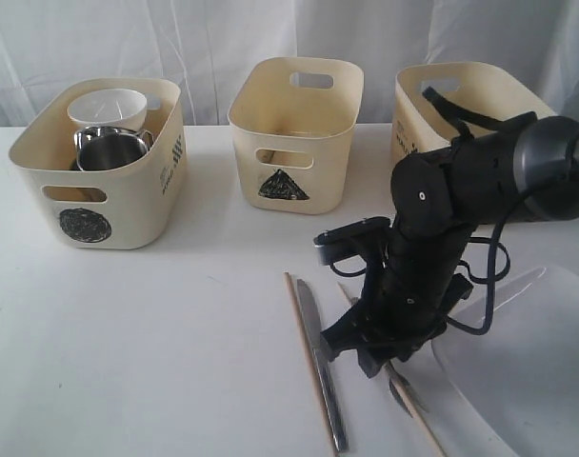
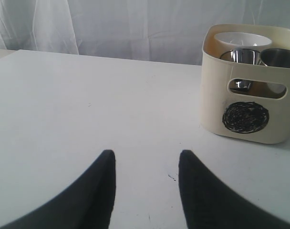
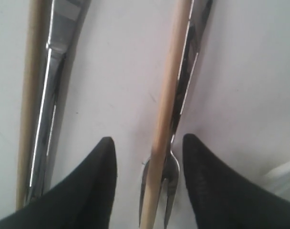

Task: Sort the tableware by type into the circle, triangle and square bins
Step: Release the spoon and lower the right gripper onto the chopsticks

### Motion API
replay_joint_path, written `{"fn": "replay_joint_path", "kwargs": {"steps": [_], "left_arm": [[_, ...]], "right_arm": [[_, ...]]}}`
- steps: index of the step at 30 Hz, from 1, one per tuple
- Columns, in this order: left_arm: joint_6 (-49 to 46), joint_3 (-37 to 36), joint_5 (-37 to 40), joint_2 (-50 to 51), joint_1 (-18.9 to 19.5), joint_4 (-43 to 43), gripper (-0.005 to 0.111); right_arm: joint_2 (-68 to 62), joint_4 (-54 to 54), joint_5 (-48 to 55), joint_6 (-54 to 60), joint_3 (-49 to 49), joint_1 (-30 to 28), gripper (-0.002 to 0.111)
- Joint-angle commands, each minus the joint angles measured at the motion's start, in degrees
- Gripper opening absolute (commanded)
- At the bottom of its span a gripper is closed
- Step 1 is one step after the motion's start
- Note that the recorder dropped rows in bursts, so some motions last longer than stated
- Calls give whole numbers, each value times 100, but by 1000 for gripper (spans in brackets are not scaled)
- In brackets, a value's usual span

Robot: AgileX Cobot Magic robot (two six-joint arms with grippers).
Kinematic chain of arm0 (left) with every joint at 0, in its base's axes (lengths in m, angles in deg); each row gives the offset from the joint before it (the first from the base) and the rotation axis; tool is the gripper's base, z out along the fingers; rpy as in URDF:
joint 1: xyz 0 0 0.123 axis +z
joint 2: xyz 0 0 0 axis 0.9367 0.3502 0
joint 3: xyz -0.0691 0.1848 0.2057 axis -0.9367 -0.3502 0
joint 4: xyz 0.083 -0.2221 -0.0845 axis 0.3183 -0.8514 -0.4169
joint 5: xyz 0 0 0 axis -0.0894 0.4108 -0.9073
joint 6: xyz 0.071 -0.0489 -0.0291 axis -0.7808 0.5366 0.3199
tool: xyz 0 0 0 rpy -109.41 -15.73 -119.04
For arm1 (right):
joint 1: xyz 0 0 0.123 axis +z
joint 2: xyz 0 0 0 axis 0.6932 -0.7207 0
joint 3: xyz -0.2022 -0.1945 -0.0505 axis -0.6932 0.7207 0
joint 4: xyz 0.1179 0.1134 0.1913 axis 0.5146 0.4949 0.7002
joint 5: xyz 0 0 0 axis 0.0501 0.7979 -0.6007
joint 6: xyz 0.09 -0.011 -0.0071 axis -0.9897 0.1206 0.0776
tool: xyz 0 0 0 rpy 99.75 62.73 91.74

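- Three bins [image 1: 109,190] [image 1: 294,143] [image 1: 432,109] on the table [image 1: 175,333].
- Two chopsticks [image 3: 34,71] [image 3: 168,95], one knife [image 3: 54,71], one fork [image 3: 172,176].
- Right claw [image 3: 145,143] open over one chopstick and fork.
- Left claw [image 2: 145,155] open.

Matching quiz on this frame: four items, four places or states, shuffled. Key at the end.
1. white bowl
2. steel knife
3. fork
4. left hand

A. between the fingertips of the right hand
B. in the circle bin
C. on the table, outside both hands
D. open, holding nothing

Pairs: 1-B, 2-C, 3-A, 4-D
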Motion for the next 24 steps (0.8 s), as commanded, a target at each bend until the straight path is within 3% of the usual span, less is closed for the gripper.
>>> {"fn": "replay_joint_path", "kwargs": {"steps": [1,6,24], "left_arm": [[17,-17,0,-26,17,-29,47],[17,-17,0,-26,17,-29,47],[17,-17,0,-26,17,-29,47]], "right_arm": [[-45,26,32,52,55,-3,38],[-45,88,32,52,55,-3,30],[-199,131,-10,144,55,-3,30]]}}
